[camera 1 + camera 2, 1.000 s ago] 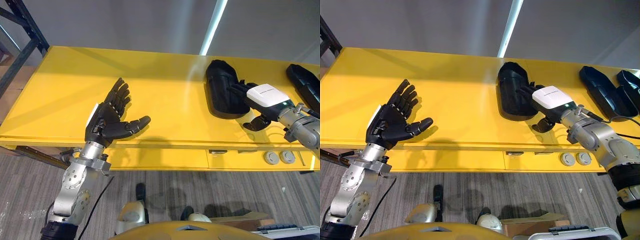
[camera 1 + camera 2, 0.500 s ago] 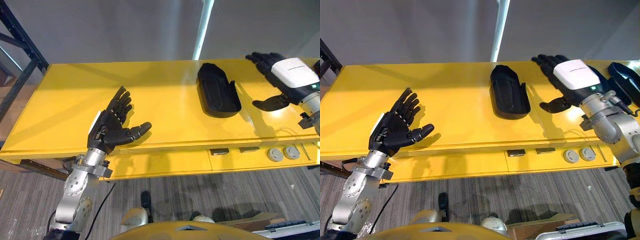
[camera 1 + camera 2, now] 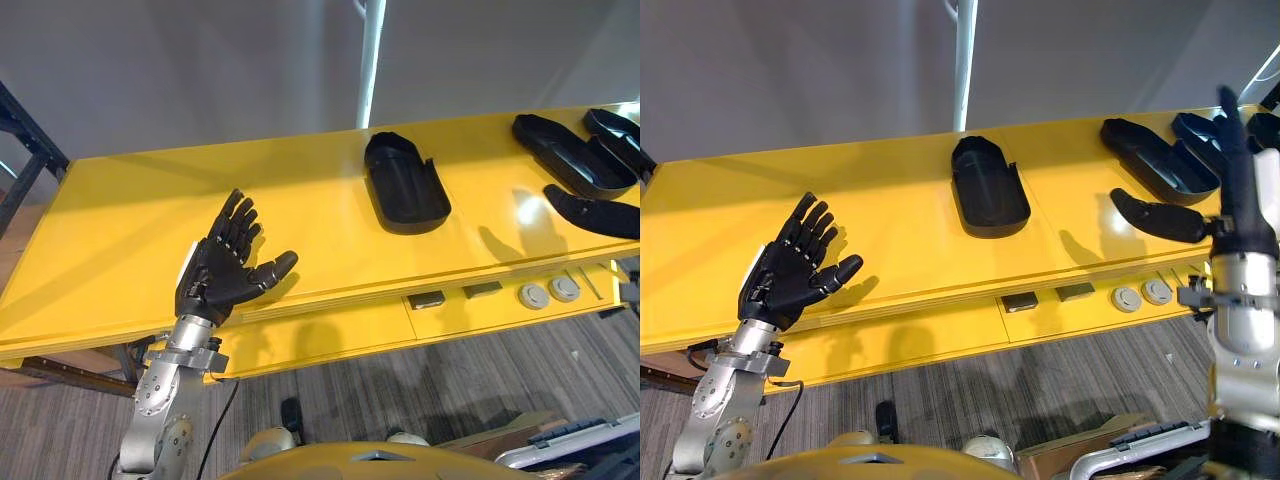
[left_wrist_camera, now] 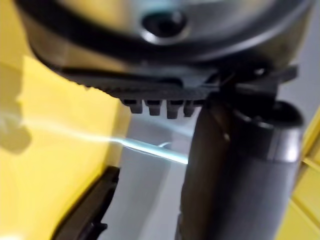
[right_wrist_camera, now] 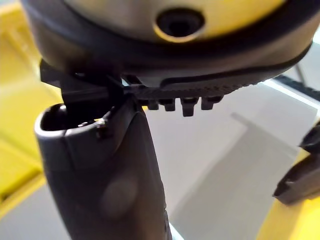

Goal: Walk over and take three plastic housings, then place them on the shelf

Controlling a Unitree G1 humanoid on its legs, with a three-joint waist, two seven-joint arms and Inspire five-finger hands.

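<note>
A black plastic housing (image 3: 405, 185) lies hollow side up in the middle of the yellow table (image 3: 130, 230). Three more black housings (image 3: 560, 155) (image 3: 615, 130) lie side by side at the far right. My left hand (image 3: 222, 272) hovers open over the table's front left part, fingers spread, holding nothing. At the table's right front my right hand (image 3: 1238, 205) is raised and open, fingers straight up, thumb (image 3: 1160, 215) pointing toward the middle housing but apart from it. The right wrist view shows its thumb (image 5: 115, 185) and a housing's edge (image 5: 300, 175).
Under the table's front edge are drawer fronts with small dark handles (image 3: 427, 299) and grey round knobs (image 3: 548, 292). A dark shelf frame (image 3: 25, 150) stands at the far left. A grey wall with a bright strip (image 3: 373, 50) rises behind the table.
My right hand has come off the middle housing, leaving it on the table, and swung right and upward. The camera has shifted; the left hand keeps its pose.
</note>
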